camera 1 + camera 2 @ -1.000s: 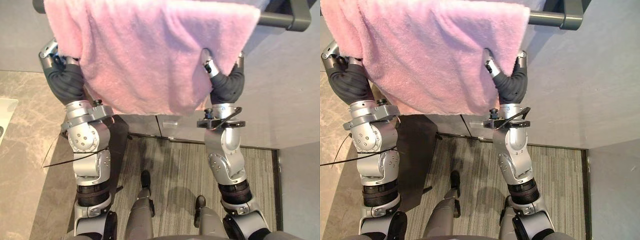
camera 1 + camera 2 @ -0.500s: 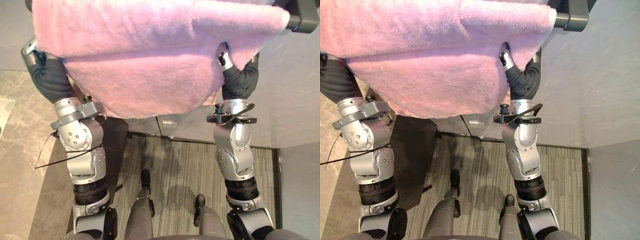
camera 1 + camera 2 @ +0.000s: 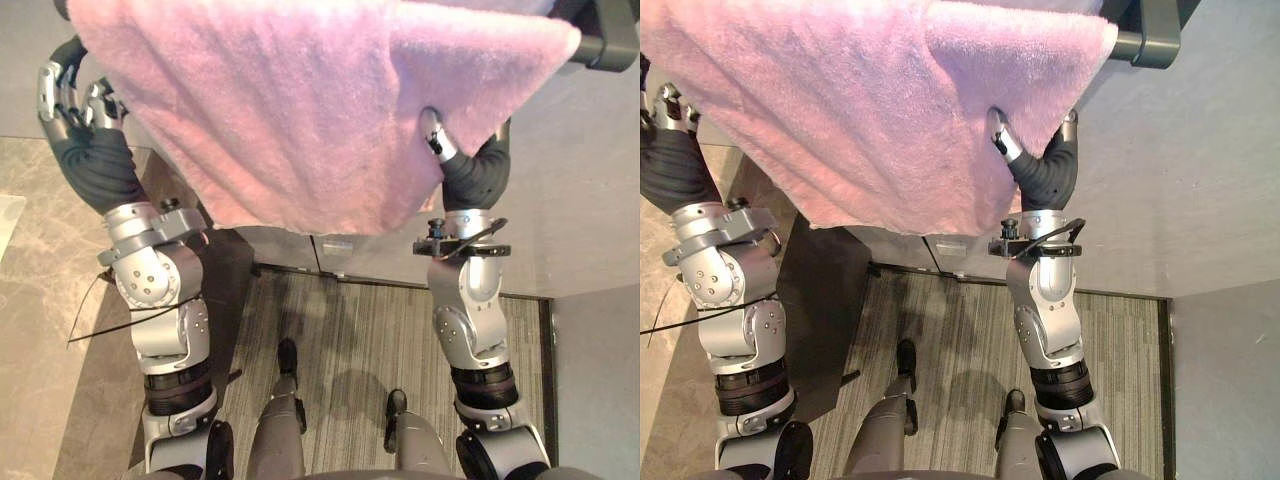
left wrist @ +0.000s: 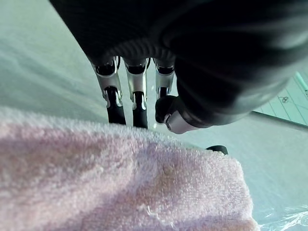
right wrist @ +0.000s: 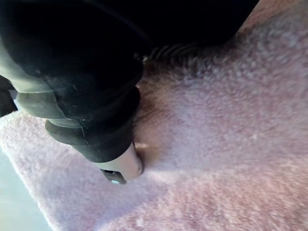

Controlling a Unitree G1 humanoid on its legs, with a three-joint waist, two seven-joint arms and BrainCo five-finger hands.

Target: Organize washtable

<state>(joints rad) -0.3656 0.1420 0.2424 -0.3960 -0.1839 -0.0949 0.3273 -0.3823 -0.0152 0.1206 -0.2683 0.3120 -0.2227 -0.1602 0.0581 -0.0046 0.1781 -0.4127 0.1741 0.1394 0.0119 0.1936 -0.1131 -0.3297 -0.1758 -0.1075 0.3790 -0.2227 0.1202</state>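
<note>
While the pink towel (image 3: 300, 110) hangs over the dark rail (image 3: 605, 42), the right hand (image 3: 440, 150) is opening at its edge. The left hand (image 3: 72, 98) is open, just beside it. Next, I think, the right hand should finish letting go gently.

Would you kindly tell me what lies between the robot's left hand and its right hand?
The pink towel, draped over the dark rail, spans the stretch between the left hand and the right hand, as the left eye view shows.
</note>
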